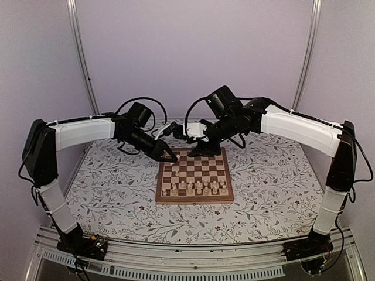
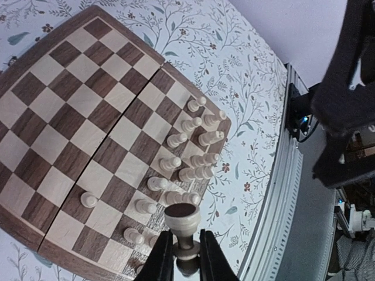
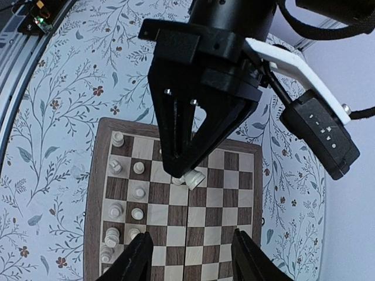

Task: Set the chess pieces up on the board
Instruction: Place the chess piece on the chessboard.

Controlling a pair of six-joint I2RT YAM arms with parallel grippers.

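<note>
Over the floral table cover [image 1: 263,175], between pale walls [image 1: 193,52], left pincer [image 2: 186,254] grips a chessman [image 2: 183,219]; right pincer [image 3: 192,243] gapes empty.

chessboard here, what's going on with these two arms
The left gripper has its jaws shut on a pale beige wooden chess piece and holds it above the far left corner of the square dark-brown-and-cream wooden chessboard. The right gripper hangs over the board's far edge, jaws open and empty. The other pale pieces stand in roughly two rows along the board's near side.
</note>
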